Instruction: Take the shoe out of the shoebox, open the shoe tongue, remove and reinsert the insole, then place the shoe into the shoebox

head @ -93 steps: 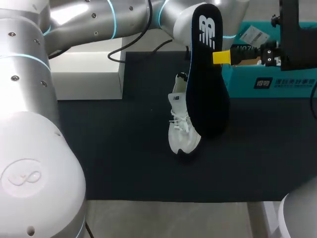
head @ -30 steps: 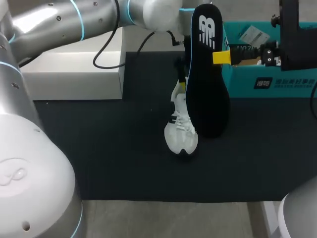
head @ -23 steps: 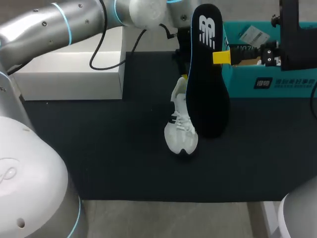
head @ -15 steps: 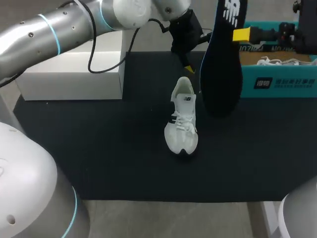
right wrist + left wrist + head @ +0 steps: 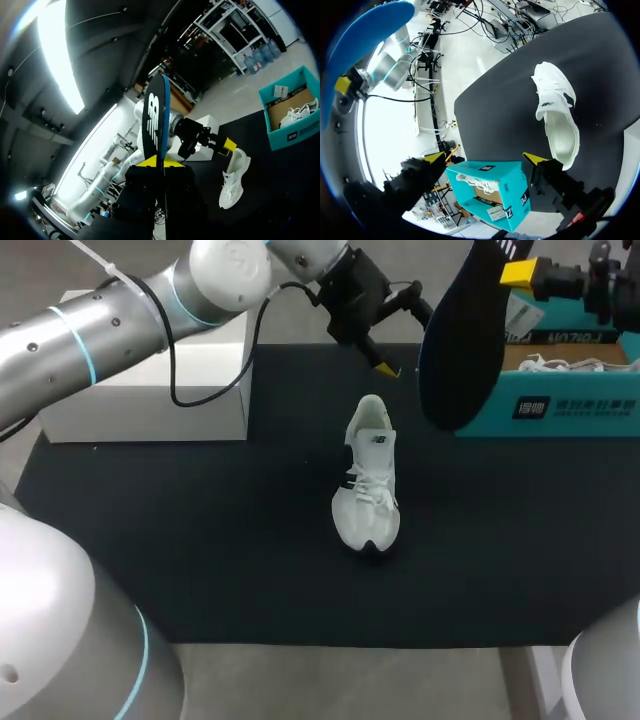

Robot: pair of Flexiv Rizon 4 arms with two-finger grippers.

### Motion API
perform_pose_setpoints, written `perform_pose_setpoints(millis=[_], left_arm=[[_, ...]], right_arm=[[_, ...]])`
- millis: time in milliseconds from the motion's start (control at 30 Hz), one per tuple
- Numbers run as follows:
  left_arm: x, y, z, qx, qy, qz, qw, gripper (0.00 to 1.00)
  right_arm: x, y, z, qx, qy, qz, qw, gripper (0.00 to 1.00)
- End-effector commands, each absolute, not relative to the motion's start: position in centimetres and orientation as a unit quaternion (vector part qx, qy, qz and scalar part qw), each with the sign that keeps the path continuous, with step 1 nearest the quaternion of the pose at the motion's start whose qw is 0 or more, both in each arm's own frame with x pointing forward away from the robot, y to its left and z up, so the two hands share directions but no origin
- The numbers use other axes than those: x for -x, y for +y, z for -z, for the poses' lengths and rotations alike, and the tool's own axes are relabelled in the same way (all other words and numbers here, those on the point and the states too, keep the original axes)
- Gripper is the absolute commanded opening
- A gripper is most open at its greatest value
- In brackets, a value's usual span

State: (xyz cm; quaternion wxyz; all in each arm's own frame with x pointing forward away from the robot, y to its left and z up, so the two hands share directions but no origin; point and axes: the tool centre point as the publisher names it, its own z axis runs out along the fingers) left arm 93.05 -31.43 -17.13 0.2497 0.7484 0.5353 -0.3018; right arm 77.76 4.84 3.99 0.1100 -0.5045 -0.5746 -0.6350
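A white sneaker (image 5: 368, 480) lies on the black mat (image 5: 200, 540), toe toward the front edge, its opening empty. High above the mat's back right, my right gripper (image 5: 522, 274) is shut on the dark insole (image 5: 460, 350), which hangs toe down; in the right wrist view the insole (image 5: 155, 125) stands upright between the yellow tips (image 5: 155, 161). My left gripper (image 5: 402, 338) is open in the air behind the sneaker's heel, holding nothing. In the left wrist view the sneaker (image 5: 557, 120) lies ahead of the open gripper (image 5: 485, 158) and the teal shoebox (image 5: 490, 195) sits below it.
The teal shoebox (image 5: 560, 390) stands at the mat's back right with a second white shoe (image 5: 555, 362) inside. A white block (image 5: 150, 380) sits at the back left. The mat's front and left are bare.
My left gripper has drawn up and back from the sneaker's heel. My right gripper has carried the insole back and to the right, which uncovers the whole sneaker.
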Motion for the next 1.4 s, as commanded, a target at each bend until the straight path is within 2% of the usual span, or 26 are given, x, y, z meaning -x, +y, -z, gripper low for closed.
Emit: perform_pose_setpoints(millis=[33, 233, 333, 500, 767, 1067, 1400], left_arm=[[-93.0, -31.5, 17.2, -0.749, 0.536, 0.301, 0.250, 1.00], [-93.0, -31.5, 17.2, -0.749, 0.536, 0.301, 0.250, 1.00], [-92.9, -30.7, 17.4, -0.704, 0.539, 0.351, 0.301, 1.00], [-92.6, -30.7, 14.2, -0.679, 0.520, 0.356, 0.378, 1.00], [-90.5, -30.7, 8.6, -0.663, 0.494, 0.339, 0.449, 1.00], [-88.2, -29.0, 6.1, -0.649, 0.444, 0.350, 0.508, 1.00], [-86.3, -28.5, 3.7, -0.595, 0.396, 0.422, 0.558, 1.00]], right_arm=[[-77.9, 5.1, -4.1, 0.507, -0.574, 0.633, 0.109, 0.00], [-77.9, 5.1, -4.1, 0.507, -0.574, 0.633, 0.109, 0.00], [-77.9, 5.1, -4.1, 0.507, -0.574, 0.633, 0.109, 0.00], [-78.7, 4.1, -4.6, 0.507, -0.571, 0.635, 0.117, 0.00], [-81.7, 0.9, -5.4, 0.499, -0.583, 0.618, 0.174, 0.00], [-86.0, -1.2, -3.2, 0.545, -0.559, 0.561, 0.276, 0.00], [-90.0, -0.4, -0.9, 0.570, -0.554, 0.532, 0.291, 0.00]])
